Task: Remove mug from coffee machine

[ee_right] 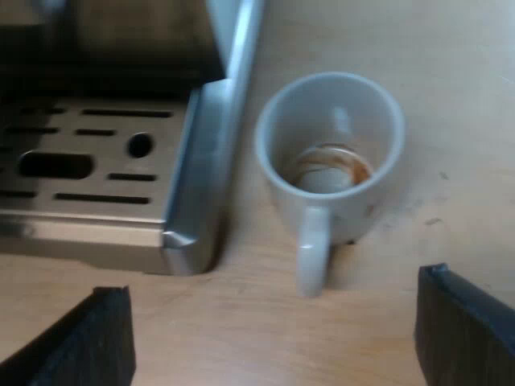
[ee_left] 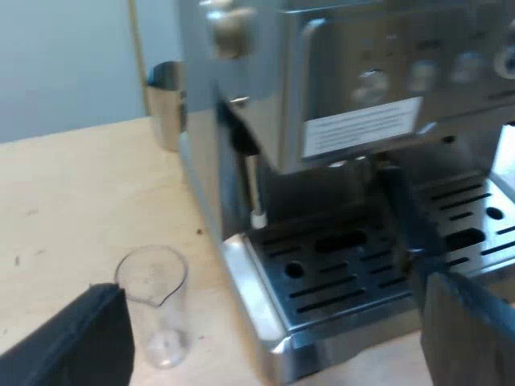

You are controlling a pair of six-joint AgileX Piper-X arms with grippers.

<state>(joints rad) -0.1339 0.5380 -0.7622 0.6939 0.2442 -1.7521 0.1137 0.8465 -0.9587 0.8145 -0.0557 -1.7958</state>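
Right wrist view: white ceramic mug [ee_right: 330, 145] is found on the wooden table [ee_right: 451, 64], just beside the steel drip tray [ee_right: 96, 161], ahead of the right gripper [ee_right: 273, 338], fingers spread wide; the left gripper [ee_left: 272, 338], before the stainless espresso machine [ee_left: 354, 80], has fingers likewise parted. A straight withdrawal clear of the handle [ee_right: 312, 249] is advised. Mug stands upright, axis vertical, handle pointed toward the right gripper

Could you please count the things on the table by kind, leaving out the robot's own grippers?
Espresso machine: 1
Measuring glass: 1
Mug: 1
Metal jug: 1
Total: 4
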